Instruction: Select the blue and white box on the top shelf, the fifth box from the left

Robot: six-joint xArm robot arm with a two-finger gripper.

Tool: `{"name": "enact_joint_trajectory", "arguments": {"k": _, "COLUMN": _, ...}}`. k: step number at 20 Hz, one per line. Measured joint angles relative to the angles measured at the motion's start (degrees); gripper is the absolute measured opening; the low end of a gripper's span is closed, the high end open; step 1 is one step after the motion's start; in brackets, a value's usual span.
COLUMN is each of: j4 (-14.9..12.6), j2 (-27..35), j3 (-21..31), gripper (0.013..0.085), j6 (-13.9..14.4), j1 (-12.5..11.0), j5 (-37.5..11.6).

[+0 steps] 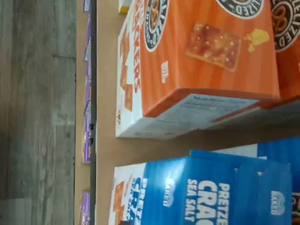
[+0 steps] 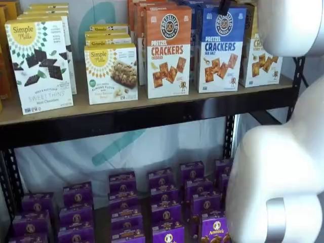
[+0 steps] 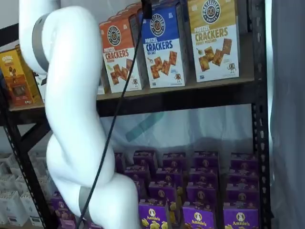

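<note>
A mock shop display set up for robot work, not a trading store. Black metal shelving (image 2: 152,114) with tan boards carries retail cartons in neat front-facing rows: cracker boxes (image 2: 168,50) above, purple boxes (image 3: 198,191) massed below. No price tags show on the rail. A pale sheet (image 2: 126,147) hangs behind the shelves as a backdrop. A white robot arm (image 3: 71,119) with a trailing black cable (image 3: 116,109) stands before the stock. The floor (image 1: 37,112) is grey wood-look plank.

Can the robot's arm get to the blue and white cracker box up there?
Probably yes. The gripper hangs just above the blue and white box, which stands at the front of the top shelf with nothing before it. Whether the jaws are open cannot be told.
</note>
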Motion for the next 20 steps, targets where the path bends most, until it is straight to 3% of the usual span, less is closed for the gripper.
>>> {"name": "enact_joint_trajectory", "arguments": {"k": 3, "j4": -0.93, "j2": 1.58, "j3": -2.0, "gripper": 0.085, "j6": -0.25, "j1": 0.03, "j5": 0.92}}
{"name": "enact_joint_trajectory", "arguments": {"k": 8, "j4": -4.88, "j2": 7.32, "j3": -10.44, "gripper": 0.085, "j6": -0.57, "j1": 0.78, "j5": 9.11}}
{"name": "enact_joint_trajectory", "arguments": {"k": 20, "j4": -4.04, "j2": 8.45, "j3": -11.6, "gripper": 0.085, "j6": -1.33, "j1": -0.42, "j5": 9.48}}
